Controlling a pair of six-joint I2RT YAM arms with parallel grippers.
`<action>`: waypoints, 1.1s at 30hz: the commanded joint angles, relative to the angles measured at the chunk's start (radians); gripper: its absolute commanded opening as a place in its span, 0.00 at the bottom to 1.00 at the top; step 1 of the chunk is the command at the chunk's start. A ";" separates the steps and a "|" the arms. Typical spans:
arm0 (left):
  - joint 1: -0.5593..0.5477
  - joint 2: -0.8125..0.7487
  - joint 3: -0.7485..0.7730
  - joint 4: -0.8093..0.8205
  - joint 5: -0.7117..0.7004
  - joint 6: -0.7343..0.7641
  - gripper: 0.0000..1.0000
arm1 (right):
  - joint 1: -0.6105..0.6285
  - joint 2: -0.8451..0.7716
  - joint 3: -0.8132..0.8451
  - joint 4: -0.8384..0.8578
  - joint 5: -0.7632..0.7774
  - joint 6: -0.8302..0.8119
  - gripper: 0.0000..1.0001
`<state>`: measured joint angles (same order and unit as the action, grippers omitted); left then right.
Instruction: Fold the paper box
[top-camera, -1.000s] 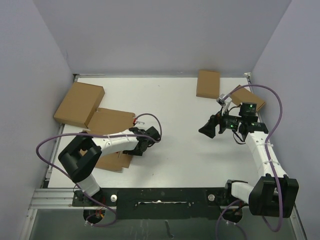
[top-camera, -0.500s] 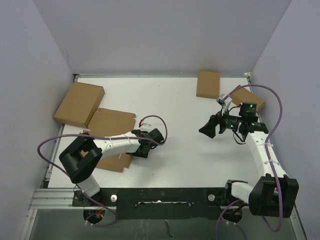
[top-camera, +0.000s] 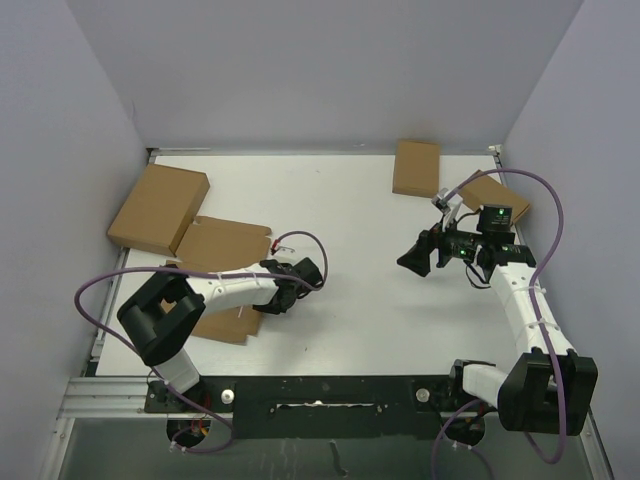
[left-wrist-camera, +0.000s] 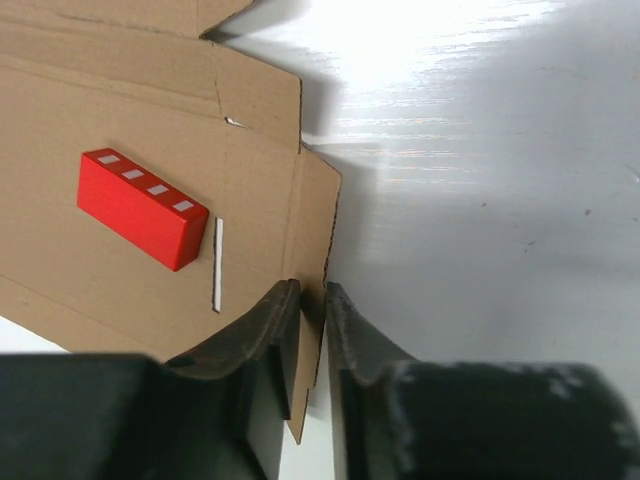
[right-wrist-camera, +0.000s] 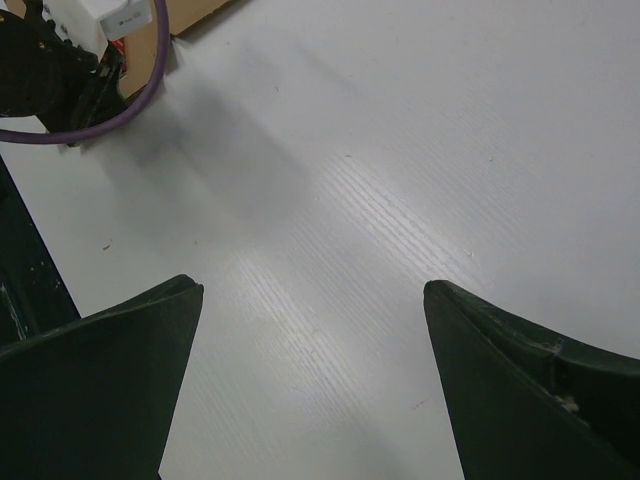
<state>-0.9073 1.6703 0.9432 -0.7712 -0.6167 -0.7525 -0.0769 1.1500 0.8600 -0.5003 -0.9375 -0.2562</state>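
The paper box (top-camera: 215, 245) lies flat and unfolded at the left of the table, partly under my left arm. In the left wrist view its brown panel (left-wrist-camera: 250, 180) carries a red block (left-wrist-camera: 140, 208) beside a thin white slit (left-wrist-camera: 217, 264). My left gripper (top-camera: 270, 298) sits at the box's right edge. Its jaws (left-wrist-camera: 313, 295) are closed on the side flap's edge, one finger above the cardboard and one below. My right gripper (top-camera: 408, 262) hovers over bare table right of centre, open (right-wrist-camera: 312, 290) and holding nothing.
A larger brown box (top-camera: 158, 207) lies at the back left, touching the paper box. Two smaller boxes sit at the back right (top-camera: 416, 167) and by the right wall (top-camera: 495, 197). Grey walls enclose three sides. The left arm's wrist and purple cable (right-wrist-camera: 60, 60) show in the right wrist view.
My left gripper slid out along the box's right edge, came back slightly, and its jaws narrowed onto the flap. The right arm has not moved.
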 joint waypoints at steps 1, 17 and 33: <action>-0.014 -0.019 0.026 -0.007 -0.030 -0.011 0.09 | 0.012 -0.021 0.024 0.044 -0.004 -0.017 0.98; -0.147 -0.028 0.107 0.476 0.325 0.196 0.00 | 0.008 0.016 0.028 0.081 0.082 0.073 0.98; -0.185 0.104 0.331 0.570 0.528 0.196 0.60 | -0.137 0.032 0.069 0.028 0.102 0.049 0.98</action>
<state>-1.1061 1.8320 1.2442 -0.2497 -0.1368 -0.5556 -0.1795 1.1763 0.8715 -0.4713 -0.8059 -0.1761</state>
